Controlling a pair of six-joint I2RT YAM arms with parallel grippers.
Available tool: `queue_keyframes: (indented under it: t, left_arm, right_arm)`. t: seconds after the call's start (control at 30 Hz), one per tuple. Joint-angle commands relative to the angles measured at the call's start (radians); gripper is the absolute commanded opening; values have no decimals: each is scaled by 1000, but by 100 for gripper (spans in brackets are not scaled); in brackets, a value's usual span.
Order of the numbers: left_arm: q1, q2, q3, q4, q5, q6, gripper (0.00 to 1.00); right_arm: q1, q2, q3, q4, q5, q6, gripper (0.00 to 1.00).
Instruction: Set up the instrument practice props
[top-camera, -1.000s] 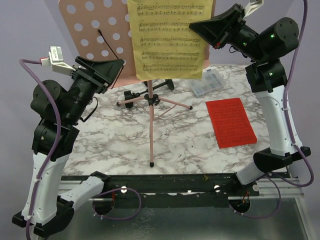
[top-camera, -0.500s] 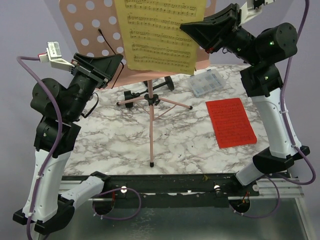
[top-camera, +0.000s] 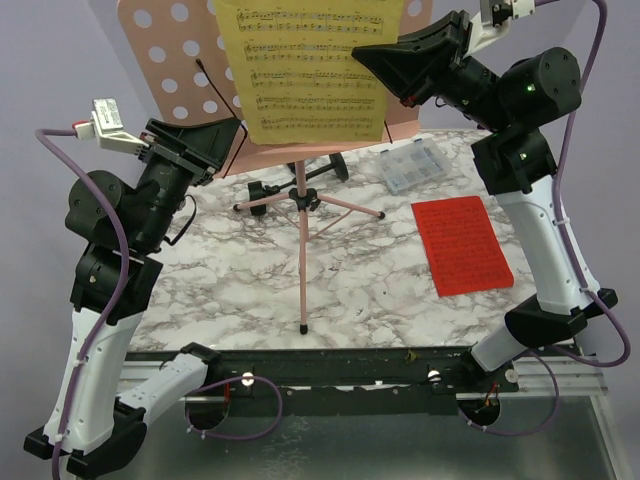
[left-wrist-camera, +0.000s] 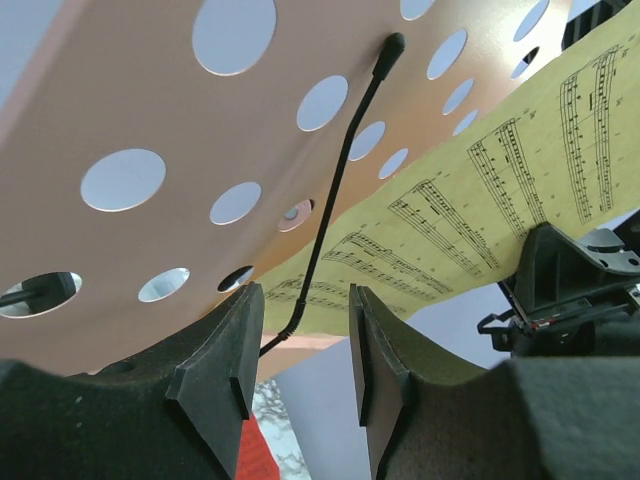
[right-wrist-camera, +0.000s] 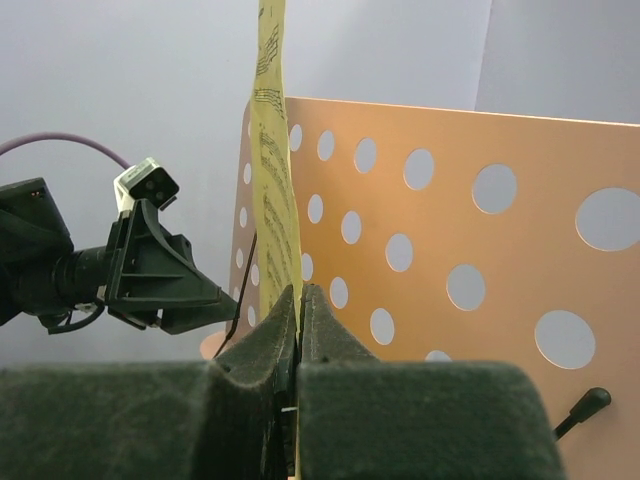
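The pink perforated music stand (top-camera: 175, 60) stands on thin tripod legs (top-camera: 303, 260) at the back of the table. My right gripper (top-camera: 365, 55) is shut on the right edge of the yellow sheet-music page (top-camera: 300, 70) and holds it in front of the stand's desk. In the right wrist view the page (right-wrist-camera: 270, 180) runs edge-on up from the closed fingers, beside the desk (right-wrist-camera: 450, 230). My left gripper (top-camera: 235, 130) is open and empty below the desk's lower left edge. The red page (top-camera: 461, 244) lies flat on the table at right. A black bar with thick ends lies behind the stand's legs.
A clear plastic compartment box (top-camera: 411, 166) sits at the back right of the marble table (top-camera: 220, 280). A thin black clip arm (left-wrist-camera: 335, 190) curves across the desk's face (left-wrist-camera: 150, 90) just above my left fingers. The table's front rail (top-camera: 330, 365) runs between the arm bases.
My right gripper has carried the yellow page to the left and a little up across the stand's desk. My left gripper has shifted slightly and stays open.
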Motion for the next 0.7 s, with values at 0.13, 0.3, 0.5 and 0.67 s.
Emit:
queue_keyframes:
  t: [0.13,0.3,0.5,0.67]
  left_arm:
    - [6,37,-4,48,-16,15,43]
    - [5,46,-8,82,-13,8,38]
    - [5,57,-4,107,26,14,23]
    - [5,46,-10,124,38,39,11]
  right_arm:
    - [15,22,13,21,23,-14,1]
    - [24,34,37,-4,36,-40,1]
    - [42,68,89,-39,53,-66,1]
    - [75,69,83,-44,123,-99,1]
